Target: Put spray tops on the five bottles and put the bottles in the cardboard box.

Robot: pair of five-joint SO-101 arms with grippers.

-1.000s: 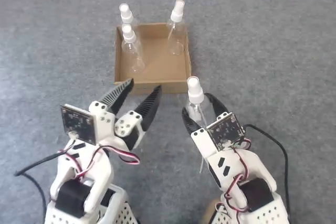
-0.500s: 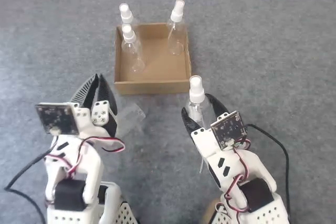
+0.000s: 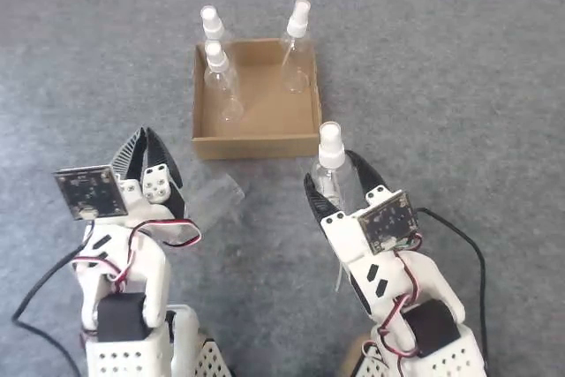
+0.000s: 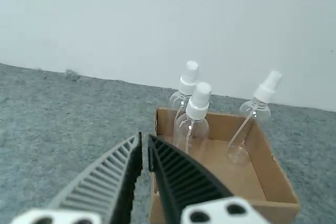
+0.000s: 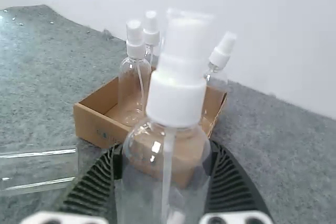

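My right gripper (image 3: 334, 176) grasping capped bottle (image 5: 167, 148) at body: likely light, slick, thin plastic; squeeze gently. Left gripper (image 4: 144, 140) clenched, empty.

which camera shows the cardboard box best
High view: the cardboard box shows whole from above, all four walls. In the left wrist view the left gripper hides its near corner; in the right wrist view the held bottle covers much of it.

- Soft, bright, even light falls on the grey carpet (image 3: 441, 86); shadows on it are faint.
- Ahead of the right gripper (image 5: 165, 153), the cardboard box (image 5: 94, 121) has slightly shaded inner walls.
- Small white glints sit on the clear bottle (image 5: 152, 150) held in that gripper.
- Beyond the left gripper (image 4: 145, 145), the white wall (image 4: 157, 19) is evenly lit, without glare.
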